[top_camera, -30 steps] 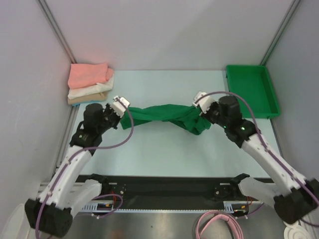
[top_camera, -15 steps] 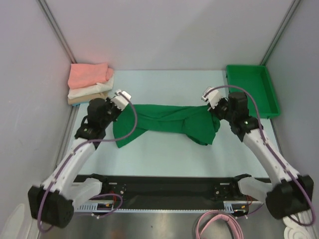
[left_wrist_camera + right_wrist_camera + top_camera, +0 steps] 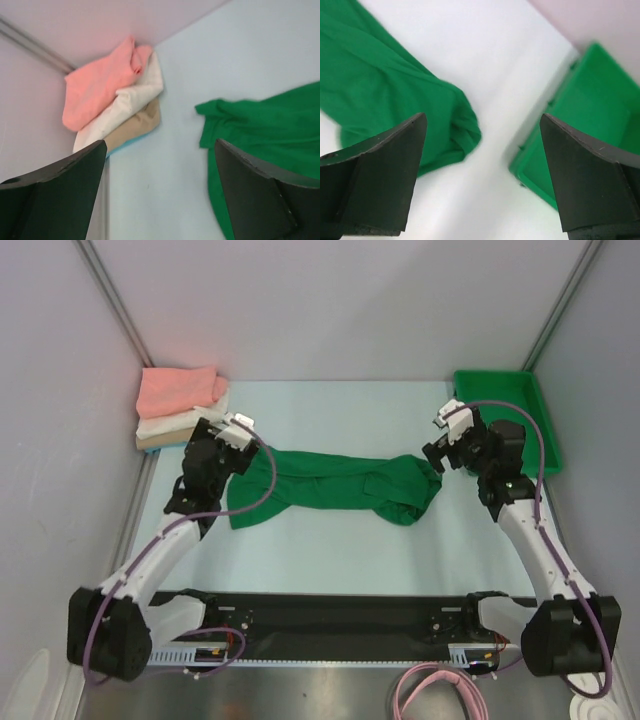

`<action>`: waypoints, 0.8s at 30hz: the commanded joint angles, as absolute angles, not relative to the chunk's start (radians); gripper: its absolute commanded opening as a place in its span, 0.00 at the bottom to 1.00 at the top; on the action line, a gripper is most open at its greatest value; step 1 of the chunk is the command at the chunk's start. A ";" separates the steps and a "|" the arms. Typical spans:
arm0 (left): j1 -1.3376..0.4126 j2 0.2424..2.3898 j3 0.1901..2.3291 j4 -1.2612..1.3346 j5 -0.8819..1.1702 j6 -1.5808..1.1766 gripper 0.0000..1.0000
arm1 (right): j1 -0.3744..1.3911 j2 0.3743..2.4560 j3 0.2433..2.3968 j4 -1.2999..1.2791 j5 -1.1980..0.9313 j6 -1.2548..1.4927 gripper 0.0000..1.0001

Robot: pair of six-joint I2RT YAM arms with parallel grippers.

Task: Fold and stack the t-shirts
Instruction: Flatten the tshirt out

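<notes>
In the middle of the top view, the dark green t-shirt [image 3: 330,485] lies loose on the pale table [image 3: 330,560]. It forms a wrinkled band running left to right, its left end flaring downward and its right end bunched into a lump. A second ago it hung twisted and taut between two clamped grippers; half a second ago it was lower and slacker but still pinched at both ends. Now both have let go. The left gripper [image 3: 233,432] has drawn up and to the left, off the cloth, its fingers [image 3: 60,195] spread wide around nothing. Its wrist view shows the shirt's corner at the right and the stack of folded t-shirts [image 3: 180,410] at upper left, salmon pink over white over tan. The right gripper [image 3: 447,443] has pulled back toward the right, near the green bin [image 3: 505,425], and its fingers [image 3: 375,170] are also spread wide and empty, with the shirt's bunched end below and to the left of them. The stack and the bin have not moved.
</notes>
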State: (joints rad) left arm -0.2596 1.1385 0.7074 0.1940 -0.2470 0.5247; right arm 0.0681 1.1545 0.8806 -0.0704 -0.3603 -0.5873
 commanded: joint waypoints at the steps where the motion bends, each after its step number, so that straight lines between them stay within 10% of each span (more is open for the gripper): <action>1: -0.261 1.036 0.660 0.157 -0.019 0.390 0.95 | 0.069 1.105 0.853 -0.118 -0.589 -0.500 1.00; 8: -0.259 1.087 0.572 0.207 0.181 0.339 0.98 | 0.061 1.298 1.008 -0.564 -0.942 -0.609 1.00; 24: -0.230 1.144 0.495 0.316 0.144 0.304 0.95 | 0.127 1.236 0.656 -0.154 -0.425 -0.819 0.77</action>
State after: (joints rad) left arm -0.2356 1.1687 0.4877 0.2684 0.1272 0.3286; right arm 0.1246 1.1969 0.6296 -0.2520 -0.4858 -0.8009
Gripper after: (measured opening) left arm 0.950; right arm 0.777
